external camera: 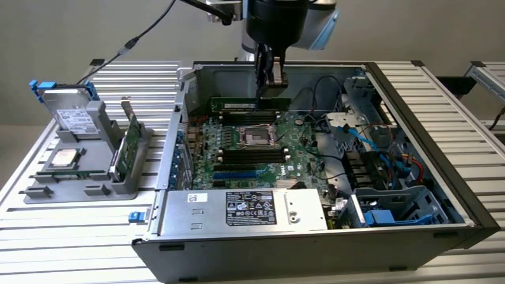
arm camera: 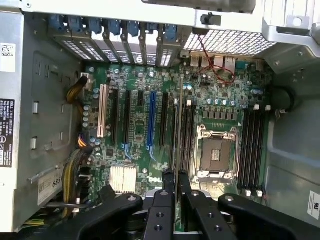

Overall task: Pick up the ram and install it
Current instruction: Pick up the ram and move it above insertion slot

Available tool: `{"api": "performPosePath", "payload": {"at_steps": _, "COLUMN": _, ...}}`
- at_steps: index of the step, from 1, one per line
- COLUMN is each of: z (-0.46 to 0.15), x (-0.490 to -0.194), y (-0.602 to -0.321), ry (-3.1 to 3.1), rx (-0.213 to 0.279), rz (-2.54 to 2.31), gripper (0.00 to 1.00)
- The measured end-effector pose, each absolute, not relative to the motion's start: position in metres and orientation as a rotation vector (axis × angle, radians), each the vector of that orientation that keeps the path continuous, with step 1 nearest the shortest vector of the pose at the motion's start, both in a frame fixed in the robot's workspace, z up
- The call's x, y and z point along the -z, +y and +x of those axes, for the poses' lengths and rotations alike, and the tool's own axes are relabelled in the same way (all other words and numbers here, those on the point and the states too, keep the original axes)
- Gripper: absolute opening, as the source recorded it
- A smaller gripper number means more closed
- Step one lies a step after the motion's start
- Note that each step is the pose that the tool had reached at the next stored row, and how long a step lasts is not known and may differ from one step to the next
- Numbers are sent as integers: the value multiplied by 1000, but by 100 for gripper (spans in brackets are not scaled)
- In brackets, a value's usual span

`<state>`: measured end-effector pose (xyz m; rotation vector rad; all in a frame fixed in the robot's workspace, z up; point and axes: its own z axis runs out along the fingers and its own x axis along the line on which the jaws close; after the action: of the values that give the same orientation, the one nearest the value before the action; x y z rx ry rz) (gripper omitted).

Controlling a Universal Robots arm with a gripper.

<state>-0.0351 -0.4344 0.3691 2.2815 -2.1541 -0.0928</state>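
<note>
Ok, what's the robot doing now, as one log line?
gripper: shut on ram | ram: over motherboard, beside processor socket

Worktop (external camera: 63, 236) is recorded as ribbed silver metal slats, with black caps fitted at its far corners. A plain pale beige wall (external camera: 410, 29) is noted behind the far edge. A second slatted table (external camera: 491, 77) is seen at the exterior view's right. Lighting is observed as even, with soft shadows.

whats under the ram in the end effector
Black memory slots on the motherboard, beside the processor socket. The ram, held edge-on in the end effector, covers whatever lies straight beneath it.
</note>
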Motion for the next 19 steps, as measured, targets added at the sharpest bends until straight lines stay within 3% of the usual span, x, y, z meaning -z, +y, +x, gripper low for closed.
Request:
{"api": "performPosePath", "payload": {"at_steps": 8, "z": -27, "x": -364, "y": -422, "ry": -2124, "rx": 22, "rz": 2247, "gripper": 14}}
{"api": "performPosePath", "payload": {"at_steps": 12, "z": -25, "x": -349, "y": -405, "ry": -2133, "rx": 12, "rz": 2234, "gripper": 14}}
{"api": "performPosePath", "payload": {"at_steps": 19, "z": -25, "x": -340, "y": -400, "ry": -2149, "rx": 9, "rz": 2221, "gripper": 14}}
